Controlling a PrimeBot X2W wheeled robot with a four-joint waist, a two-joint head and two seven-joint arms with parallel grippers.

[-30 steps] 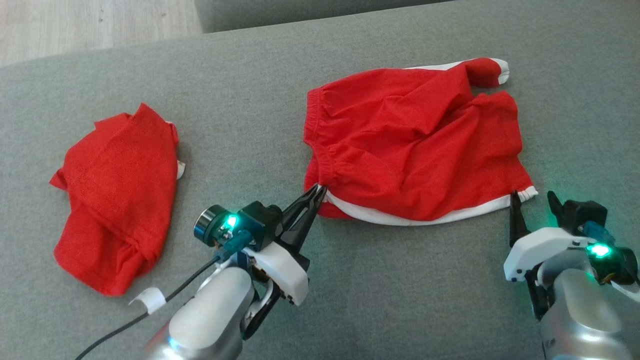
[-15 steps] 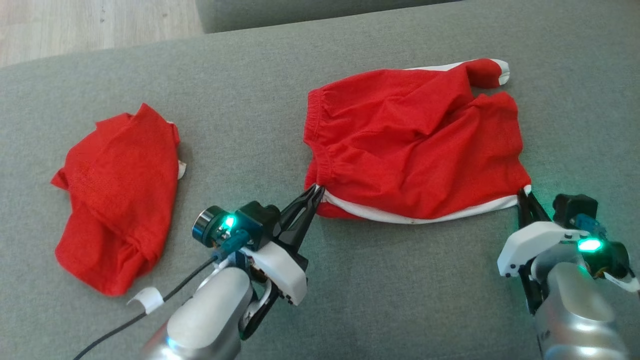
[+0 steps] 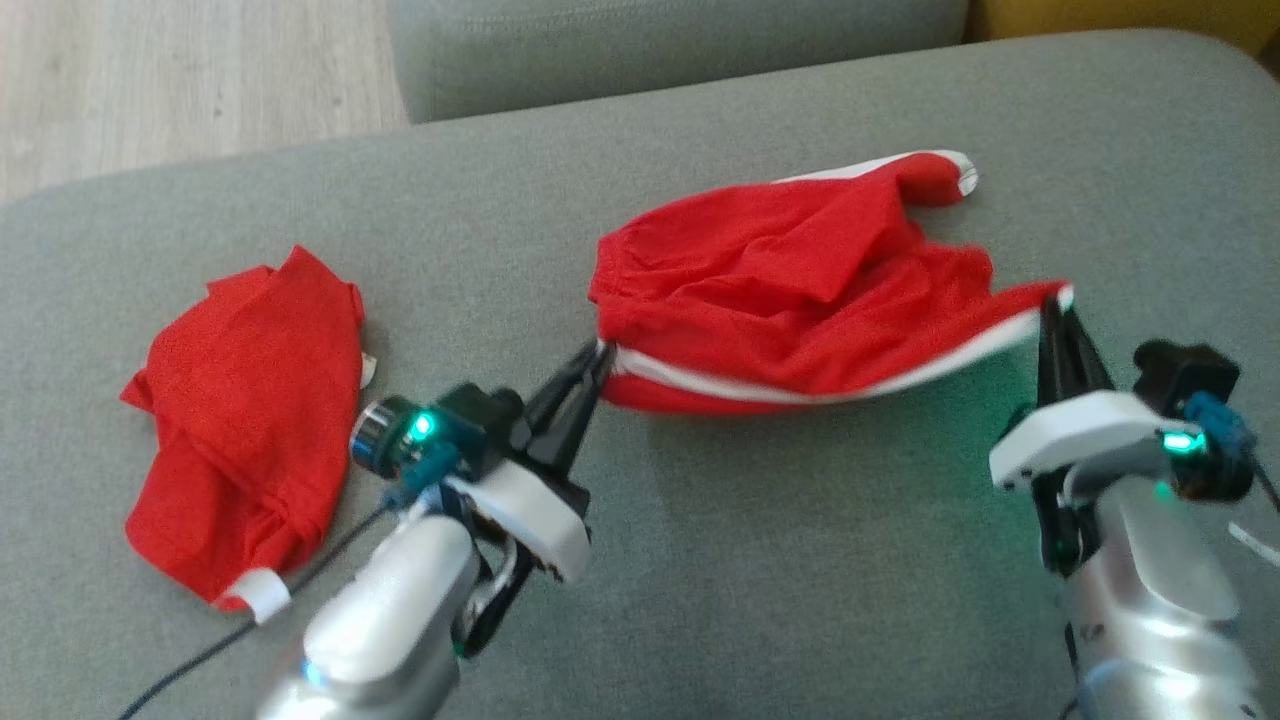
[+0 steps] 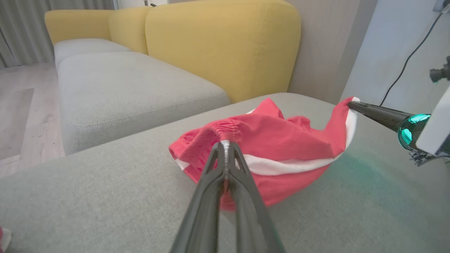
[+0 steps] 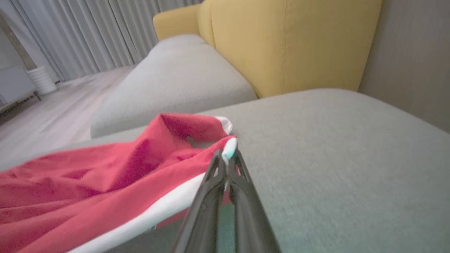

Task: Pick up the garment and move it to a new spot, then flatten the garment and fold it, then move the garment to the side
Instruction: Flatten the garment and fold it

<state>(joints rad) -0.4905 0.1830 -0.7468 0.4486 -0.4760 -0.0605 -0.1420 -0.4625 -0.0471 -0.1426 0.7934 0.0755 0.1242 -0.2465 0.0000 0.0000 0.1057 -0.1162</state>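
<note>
- I am clamping my left gripper [image 3: 598, 350] hard on one near corner of the red fabric shorts with white trim [image 3: 800, 290]. Its two dark fingers are pressing together, nipping the cloth just below the gathered waistband.
- My right gripper [image 3: 1050, 305] is clenching as well, biting the opposite near corner where the white band ends. In the right wrist view a small tuft of white is poking out above the tips.
- The shorts are hanging between my two grippers. The white-banded near edge is running from one to the other and sagging a little in the middle.
- That near edge is riding clear of the grey fabric cushion [image 3: 700, 560], and a shadow is showing beneath it.
- The far part of the shorts is trailing down onto the cushion, with one leg end curling away at the back.
- The cloth is bunching in loose folds between the two grips, not lying flat.
- Off to my left, well apart from the shorts, a crumpled second red garment [image 3: 250, 420] is sitting on the same cushion, near my left forearm.
- Behind the cushion, the left wrist view is showing a yellow upholstered sofa back [image 4: 225, 42].
</note>
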